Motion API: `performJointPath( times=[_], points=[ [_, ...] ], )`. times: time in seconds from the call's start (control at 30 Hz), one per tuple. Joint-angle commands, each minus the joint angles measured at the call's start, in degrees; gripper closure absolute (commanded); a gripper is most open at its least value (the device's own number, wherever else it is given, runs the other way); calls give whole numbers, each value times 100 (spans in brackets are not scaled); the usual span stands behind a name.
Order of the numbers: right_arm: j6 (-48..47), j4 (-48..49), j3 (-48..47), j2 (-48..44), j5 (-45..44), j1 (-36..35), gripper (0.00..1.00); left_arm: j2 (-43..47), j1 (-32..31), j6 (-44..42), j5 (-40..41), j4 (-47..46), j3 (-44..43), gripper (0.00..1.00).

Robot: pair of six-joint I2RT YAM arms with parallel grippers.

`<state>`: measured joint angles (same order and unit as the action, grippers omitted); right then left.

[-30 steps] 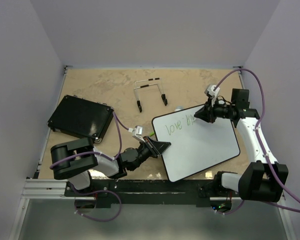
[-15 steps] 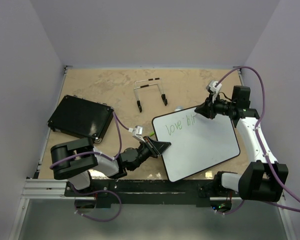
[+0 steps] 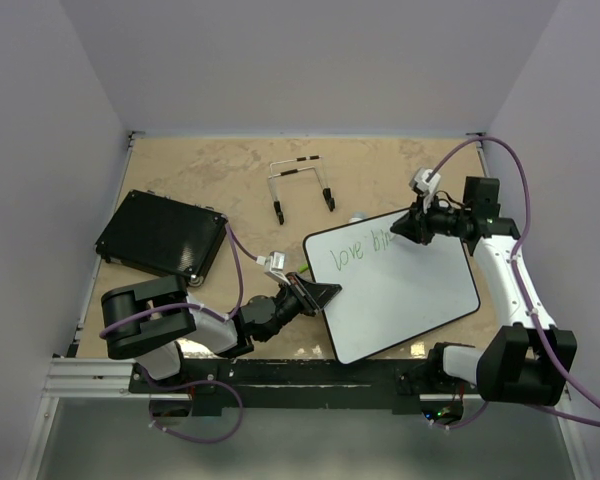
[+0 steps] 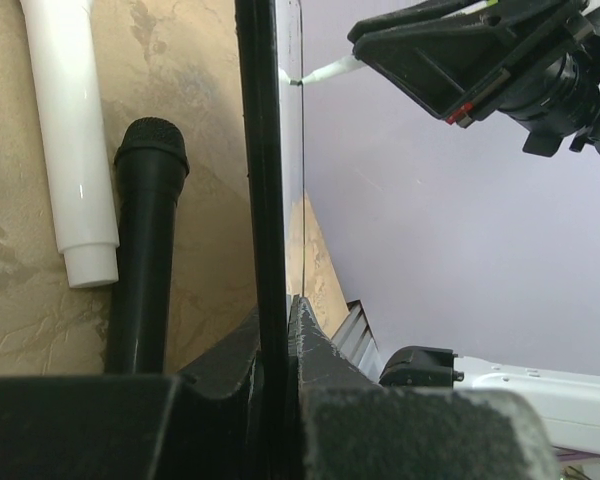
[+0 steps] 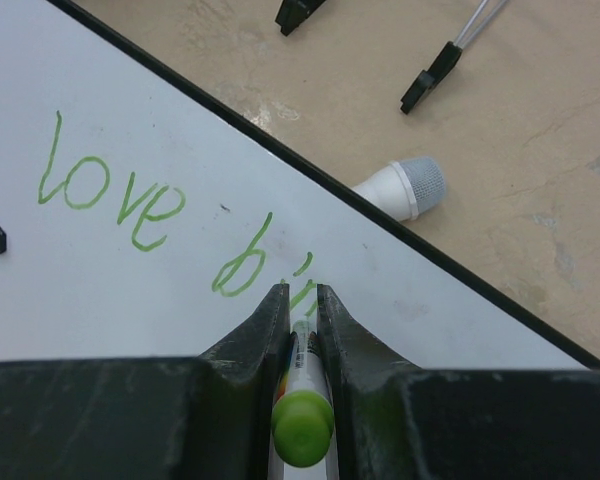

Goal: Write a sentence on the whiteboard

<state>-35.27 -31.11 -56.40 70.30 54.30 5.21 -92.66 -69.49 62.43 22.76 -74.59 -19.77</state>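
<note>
The whiteboard (image 3: 405,295) lies tilted on the table, its black-framed left edge (image 4: 263,150) pinched in my left gripper (image 3: 325,293), which is shut on it (image 4: 278,305). My right gripper (image 3: 400,228) hovers over the board's upper edge, shut on a green-capped marker (image 5: 302,400) whose tip touches the board. The sentence (image 5: 130,205) reads "love" followed by "bi" and a fresh stroke right at the marker tip, all in thin green. From the left wrist view the marker tip (image 4: 320,73) meets the board surface.
A black textured pad (image 3: 160,235) sits at the left and a wire stand (image 3: 300,185) behind the board. A white microphone (image 5: 405,187) pokes out from under the board's far edge. A black microphone (image 4: 145,240) and a white tube (image 4: 70,130) lie under the board.
My right gripper rose a little toward the far edge, then came back down with the marker. The green strokes after "love" have grown slightly. The left arm and board stayed put.
</note>
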Motion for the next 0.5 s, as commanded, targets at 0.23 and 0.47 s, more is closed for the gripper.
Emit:
performJointPath(
  times=[0.23,0.47],
  points=[
    [-210,-309,-143,-324,-78,15,100,-6,-12,-680,-44,-1234,43,100],
    [424,360,-406,-210,10,173,100,99,-12,-706,-9,-1155,87,100]
  ],
)
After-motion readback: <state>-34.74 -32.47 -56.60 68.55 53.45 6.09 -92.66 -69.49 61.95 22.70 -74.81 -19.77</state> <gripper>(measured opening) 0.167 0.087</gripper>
